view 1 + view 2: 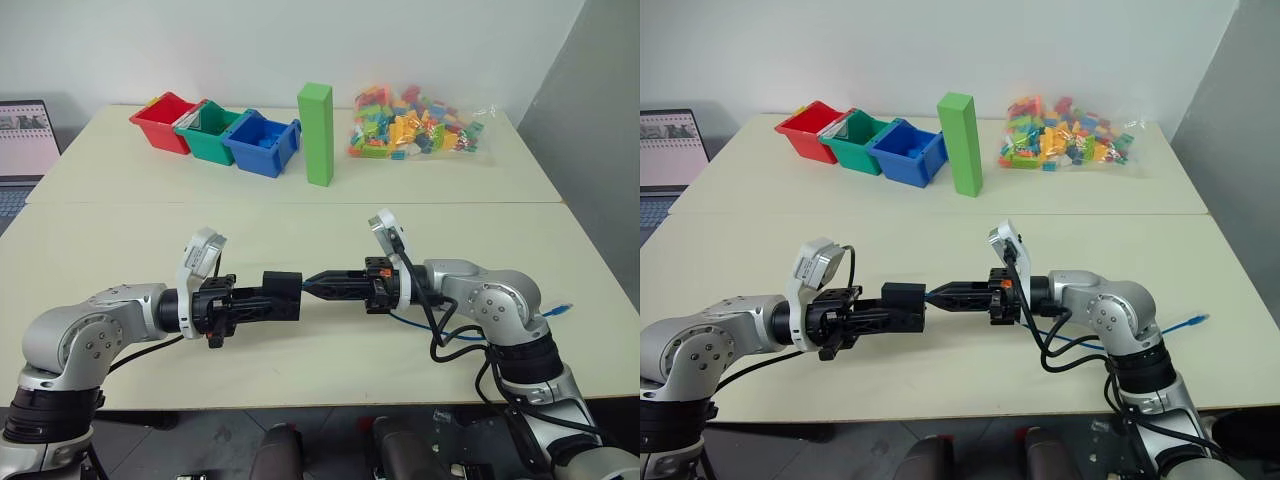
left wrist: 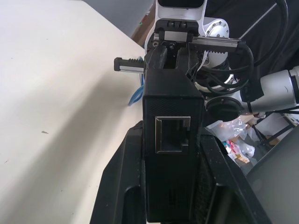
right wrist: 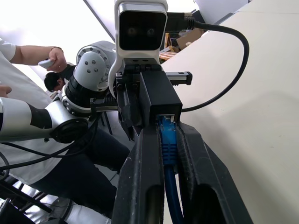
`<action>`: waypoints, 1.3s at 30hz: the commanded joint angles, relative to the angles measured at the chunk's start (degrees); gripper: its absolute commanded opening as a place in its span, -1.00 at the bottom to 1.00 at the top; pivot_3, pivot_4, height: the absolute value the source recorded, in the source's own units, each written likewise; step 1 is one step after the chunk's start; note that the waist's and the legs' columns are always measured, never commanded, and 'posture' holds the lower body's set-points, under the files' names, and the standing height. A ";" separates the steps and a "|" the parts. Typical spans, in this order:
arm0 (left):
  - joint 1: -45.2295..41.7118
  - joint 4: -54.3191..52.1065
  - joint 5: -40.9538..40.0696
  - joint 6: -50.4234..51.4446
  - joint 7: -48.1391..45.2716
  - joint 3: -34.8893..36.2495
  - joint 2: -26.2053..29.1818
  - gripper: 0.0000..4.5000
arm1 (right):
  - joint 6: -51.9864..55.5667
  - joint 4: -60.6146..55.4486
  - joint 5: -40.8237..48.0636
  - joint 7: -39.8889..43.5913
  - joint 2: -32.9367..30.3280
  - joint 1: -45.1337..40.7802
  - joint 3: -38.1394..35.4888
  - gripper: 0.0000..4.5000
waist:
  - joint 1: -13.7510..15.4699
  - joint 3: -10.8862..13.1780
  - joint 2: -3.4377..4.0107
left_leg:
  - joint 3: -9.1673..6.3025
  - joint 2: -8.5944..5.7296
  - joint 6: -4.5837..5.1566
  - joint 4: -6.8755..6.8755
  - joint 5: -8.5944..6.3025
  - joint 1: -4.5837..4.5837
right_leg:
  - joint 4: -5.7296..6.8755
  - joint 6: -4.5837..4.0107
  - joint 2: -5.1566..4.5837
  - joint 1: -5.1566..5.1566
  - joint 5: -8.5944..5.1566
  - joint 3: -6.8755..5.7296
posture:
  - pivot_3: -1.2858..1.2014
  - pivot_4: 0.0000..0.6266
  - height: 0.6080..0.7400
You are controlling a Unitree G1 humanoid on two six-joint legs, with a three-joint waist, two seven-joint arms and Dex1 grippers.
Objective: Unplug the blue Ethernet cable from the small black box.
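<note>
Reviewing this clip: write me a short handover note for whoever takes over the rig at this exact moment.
Left tool: shut on the small black box, held above the table.
Right tool: shut on the blue Ethernet cable at its plug, right at the box.
Done: both grips are set, tools facing each other.
Left: plug is still seated in the box's port; pull the two apart. The cable's slack trails under the right arm to the table's right edge.

Left tool clamps the small black box, port showing.
</note>
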 commanded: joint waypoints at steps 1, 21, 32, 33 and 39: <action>-0.15 -1.87 -0.56 -1.05 -0.47 0.20 -0.24 -0.65 | -0.04 -1.33 -0.17 0.33 -0.12 -1.39 0.43 -0.95 | 0.00 0.00 0.00 | 0.00 0.00 0.00 0.00 0.00 0.00 | 0.00 0.00 0.00 0.00 0.00 0.00 | 0.03 -0.52 1.00; 3.07 3.31 3.92 -5.50 4.98 5.09 -0.74 -0.65 | -25.77 14.16 -23.14 -12.21 -3.25 -2.44 -1.28 -0.96 | -0.30 0.02 0.01 | 0.02 0.03 0.00 0.00 0.00 0.02 | -0.05 0.00 0.03 -0.01 0.00 0.04 | 0.03 -0.52 1.00; 2.44 4.09 15.45 -16.68 11.10 0.83 -5.53 -0.65 | -58.19 55.20 -46.34 -31.21 7.78 -16.22 0.73 -0.81 | -0.10 0.03 0.02 | 0.14 0.00 -0.02 -0.11 0.00 -0.06 | -0.09 -0.32 -0.03 -0.11 0.18 0.12 | 0.03 -0.52 1.00; 2.41 3.89 16.14 -17.50 11.55 0.55 -6.11 -0.65 | -59.22 57.09 -46.37 -31.93 8.45 -16.89 0.02 -0.65 | -0.12 0.03 0.02 | 0.14 -0.01 -0.02 -0.12 0.00 -0.08 | -0.10 -0.32 -0.05 -0.11 0.19 0.11 | 0.03 -0.52 1.00; 0.61 6.88 22.52 -25.18 16.52 -0.43 -11.17 -0.65 | -60.41 50.92 -44.20 -25.38 7.49 -14.58 -1.78 -0.06 | 0.09 0.03 0.03 | 0.12 -0.05 -0.02 -0.11 0.01 -0.09 | -0.08 -0.32 -0.10 -0.09 0.19 0.09 | 0.03 -0.52 1.00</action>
